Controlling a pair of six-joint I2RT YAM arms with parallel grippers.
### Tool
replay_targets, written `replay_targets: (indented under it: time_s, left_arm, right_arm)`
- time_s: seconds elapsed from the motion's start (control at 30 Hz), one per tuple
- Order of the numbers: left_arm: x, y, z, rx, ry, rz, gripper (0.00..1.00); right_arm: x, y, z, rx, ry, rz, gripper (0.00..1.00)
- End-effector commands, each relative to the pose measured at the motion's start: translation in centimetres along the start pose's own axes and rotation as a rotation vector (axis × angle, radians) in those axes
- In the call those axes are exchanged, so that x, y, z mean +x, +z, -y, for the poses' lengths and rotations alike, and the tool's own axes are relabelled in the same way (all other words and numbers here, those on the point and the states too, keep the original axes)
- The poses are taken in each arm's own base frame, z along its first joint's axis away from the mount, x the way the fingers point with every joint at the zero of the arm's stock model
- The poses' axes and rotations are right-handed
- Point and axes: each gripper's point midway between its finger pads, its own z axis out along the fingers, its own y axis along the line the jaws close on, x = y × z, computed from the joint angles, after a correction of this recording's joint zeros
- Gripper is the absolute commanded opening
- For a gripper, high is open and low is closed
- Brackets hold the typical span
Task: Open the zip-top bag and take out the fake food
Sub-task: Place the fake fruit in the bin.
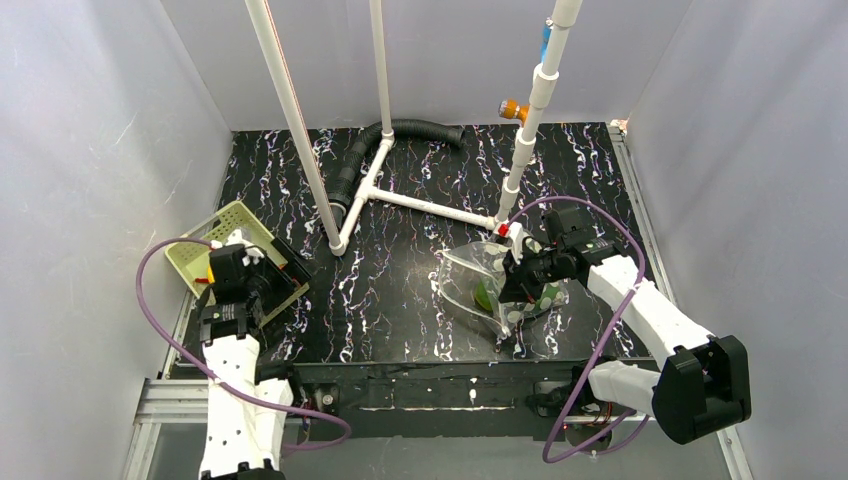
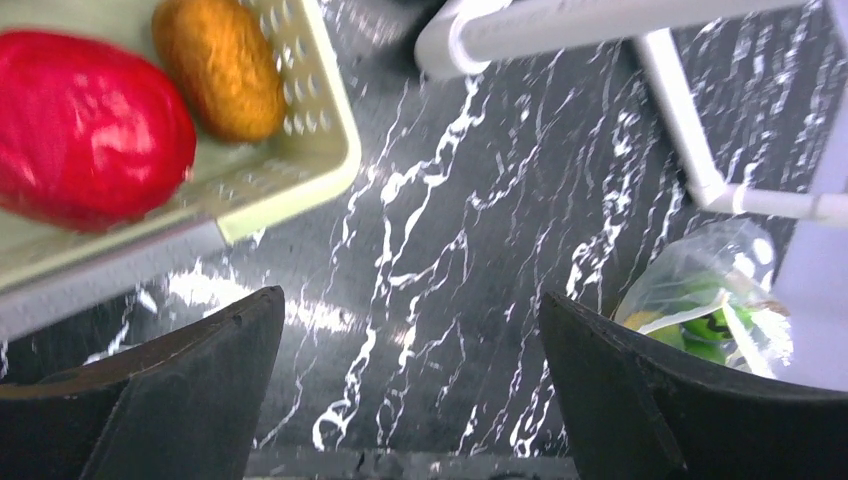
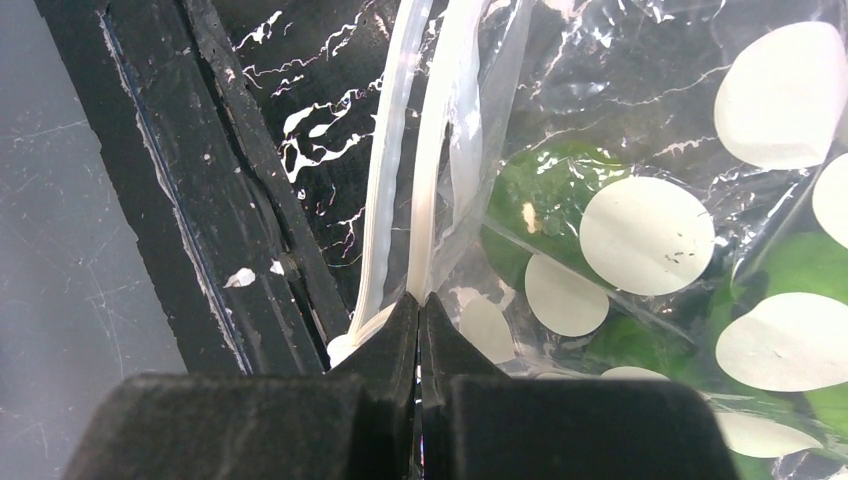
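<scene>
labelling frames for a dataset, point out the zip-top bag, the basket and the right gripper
zip-top bag (image 3: 645, 235), right wrist view, a pale dot on its clear wall
basket (image 2: 325, 150), left wrist view, its rim corner
right gripper (image 3: 418, 305), right wrist view, where its fingertips meet

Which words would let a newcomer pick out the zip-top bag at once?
On the black marbled tabletop, look near the right end of the white plastic pipe frame, where the right gripper is shut on a zip strip. That strip belongs to the clear plastic zip-top bag. Unlike the opaque pale green perforated basket at far left, it is see-through, printed with pale round dots, with green pieces inside.
</scene>
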Motion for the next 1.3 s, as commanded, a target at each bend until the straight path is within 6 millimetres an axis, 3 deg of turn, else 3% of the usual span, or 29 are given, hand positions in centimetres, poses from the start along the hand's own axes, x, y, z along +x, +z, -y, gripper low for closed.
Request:
replay_targets:
  time_s: [0.0, 0.17, 0.3, 0.4, 0.63, 0.9, 1.07, 1.27]
  left_arm:
    - [2.4, -1.3, -1.2, -0.122, -0.023, -0.081, 0.98]
    - [5.6, -1.4, 1.6, 0.005, 0.061, -0.204, 0.98]
    - [8.5, -1.9, 5.8, 0.334, 0.130, -0.289, 0.88]
    - [9.3, -2.7, 7.8, 0.499, 0.133, -0.301, 0.86]
    - [10.7, -3.7, 9.5, 0.601, 0.161, -0.346, 0.87]
    - [11.9, -3.6, 11.5, 0.700, 0.163, -0.321, 0.88]
    - [13.1, -3.7, 13.0, 0.729, 0.251, -0.307, 0.87]
    - [15.9, -4.1, 15.5, 0.779, 0.451, -0.291, 0.86]
  right_arm:
    - [-1.4, -0.7, -0.2, -0.014, -0.034, 0.030, 0.01]
    - [-1.4, -0.8, -0.1, -0.013, -0.031, 0.029, 0.01]
    - [-1.4, -0.9, -0.1, -0.011, -0.028, 0.033, 0.01]
    - [-1.5, -1.1, -0.2, -0.017, -0.030, 0.042, 0.01]
    - [-1.3, -1.2, -0.5, -0.045, -0.033, 0.039, 0.01]
    - [-1.1, -1.3, -0.8, -0.070, -0.033, 0.036, 0.01]
    - [-1.1, -1.3, -1.0, -0.087, -0.036, 0.035, 0.01]
    - [-1.1, -1.5, -1.1, -0.094, -0.039, 0.036, 0.01]
